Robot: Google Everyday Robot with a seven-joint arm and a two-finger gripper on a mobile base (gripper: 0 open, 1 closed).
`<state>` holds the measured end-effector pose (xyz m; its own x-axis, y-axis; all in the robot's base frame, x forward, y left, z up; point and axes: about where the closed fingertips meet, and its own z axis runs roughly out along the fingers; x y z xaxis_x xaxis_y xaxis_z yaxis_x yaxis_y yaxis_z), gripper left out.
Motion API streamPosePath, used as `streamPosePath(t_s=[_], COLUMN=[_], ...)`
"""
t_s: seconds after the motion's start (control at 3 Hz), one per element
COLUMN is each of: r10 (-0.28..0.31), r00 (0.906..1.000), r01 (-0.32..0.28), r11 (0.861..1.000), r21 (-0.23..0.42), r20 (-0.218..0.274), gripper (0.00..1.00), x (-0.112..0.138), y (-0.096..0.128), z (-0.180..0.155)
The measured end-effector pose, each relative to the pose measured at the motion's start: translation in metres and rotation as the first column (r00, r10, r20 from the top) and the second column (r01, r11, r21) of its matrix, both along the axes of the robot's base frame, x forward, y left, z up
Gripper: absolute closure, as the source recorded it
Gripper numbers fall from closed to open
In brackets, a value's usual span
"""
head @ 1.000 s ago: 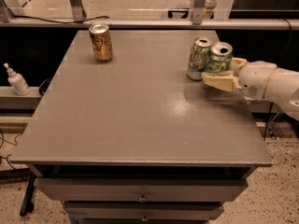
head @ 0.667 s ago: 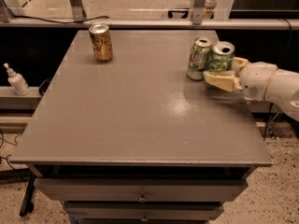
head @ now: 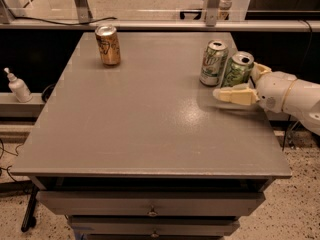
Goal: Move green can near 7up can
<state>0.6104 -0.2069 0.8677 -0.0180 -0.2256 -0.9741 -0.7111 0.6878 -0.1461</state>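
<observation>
While the wide grey rectangular table (head: 150,124) fills most of the view, what matters to us is its far right part. There the white robot arm (head: 295,96) comes in over the right edge and ends in the cream two-finger gripper (head: 239,83), held low above the tabletop.

The all-green metal soda can with a silver top (head: 237,70) stands right at the gripper's tip, upright with its long axis vertical. The gripper is open, not clamped on it.

Just past the gripper's tip, on the green can's far-left side, stands the white-and-green 7up soda can (head: 213,63), also upright. The two cans are touching or very nearly so, and we judge the task all but complete. That closeness is what the coming move turns on. If the gripper pulls away, we think it should back out along its own line to the right, since any sideways sweep could tip either can.

Well away from the gripper, across the table to its far left, the gold-brown soda can (head: 108,45) stands clear of any path. Farther left still, off the table, a small white pump bottle (head: 19,86) sits on a ledge.
</observation>
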Motion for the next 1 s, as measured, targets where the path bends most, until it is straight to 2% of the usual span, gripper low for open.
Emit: streamPosePath(t_s=[0.33,0.67,1.0], r10=[-0.008,-0.007,0.012], r00=[0.9998,0.9999,0.9994], r01=[0.008,0.007,-0.010], r11=[1.000,1.000,0.997], r21=[0.005,-0.014,-0.070], r20=[-0.016,-0.009,0.032], gripper=[0.00,0.00,0.00], x=[-0.003,-0.005,-0.008], y=[-0.001,-0.013,-0.034], z=[-0.004,0.013,0.059])
